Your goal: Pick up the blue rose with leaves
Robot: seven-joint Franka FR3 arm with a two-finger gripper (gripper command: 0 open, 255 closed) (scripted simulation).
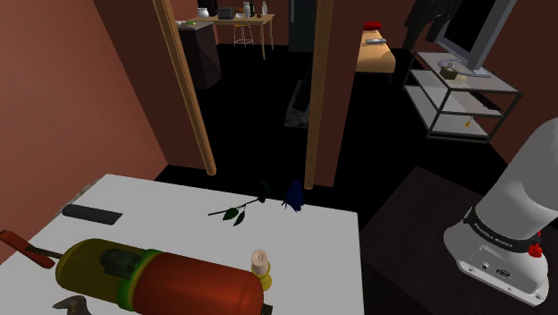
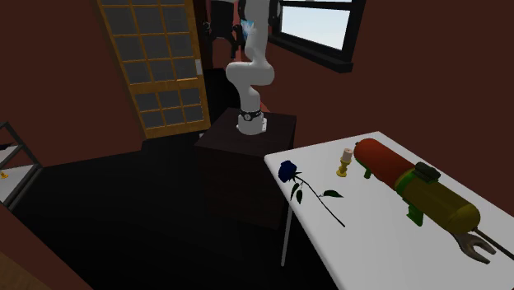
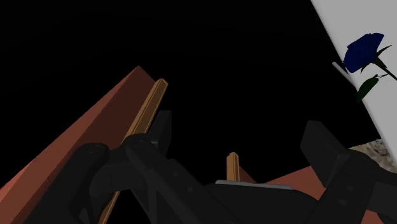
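Plainly, the rose (image 1: 284, 199) is seen lying flat on the white table (image 1: 170, 201), close to its far edge in the shoulder view. The dark blue bloom is turned toward that view's right, not far from a corner, and the thin stem with green leaves trails to the left. It lies well apart from the red and olive cylinder (image 1: 156, 276) and the small candle (image 1: 259, 267) at the near side.

In the wrist view the gripper (image 3: 240, 130) is shown with its jaws wide apart and nothing between them. The rose (image 3: 364, 52) appears far off by the table's edge, so nothing is yet held.

The rose is judged very light, thin and easily crushed; petals and leaves would likely give under pressure. A hold is best taken across the bare stem just below the bloom, closed gently, since so thin a stem lying flat may roll or slip out.
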